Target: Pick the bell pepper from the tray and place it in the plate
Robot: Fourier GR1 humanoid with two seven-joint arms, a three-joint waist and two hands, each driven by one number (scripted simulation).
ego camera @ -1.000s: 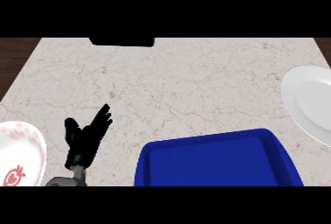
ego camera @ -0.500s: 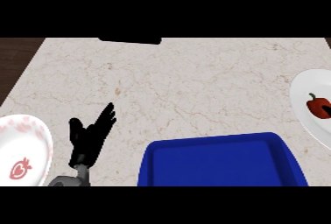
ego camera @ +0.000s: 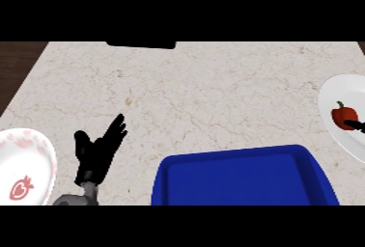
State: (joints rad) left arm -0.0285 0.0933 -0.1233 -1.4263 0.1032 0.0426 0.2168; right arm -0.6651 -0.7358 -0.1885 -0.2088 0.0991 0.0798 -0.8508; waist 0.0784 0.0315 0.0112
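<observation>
The red bell pepper [ego camera: 343, 114] lies on the white plate [ego camera: 341, 91] at the right edge of the head view. A small black part of my right hand [ego camera: 355, 125] shows at that edge, touching the pepper's lower side; the rest of the hand is out of view. The blue tray [ego camera: 242, 176] sits at the lower middle with nothing visible in it. My left hand [ego camera: 98, 150] rests open on the counter left of the tray, fingers pointing away from me.
A white plate with pink markings and a red strawberry print [ego camera: 25, 164] lies at the lower left, beside my left hand. A black object [ego camera: 140, 44] sits at the counter's far edge. Dark wood [ego camera: 18, 60] borders the counter's left side.
The pepper has come into view on the right plate, with a bit of my right hand at it. The view has shifted slightly. My left hand has stayed put.
</observation>
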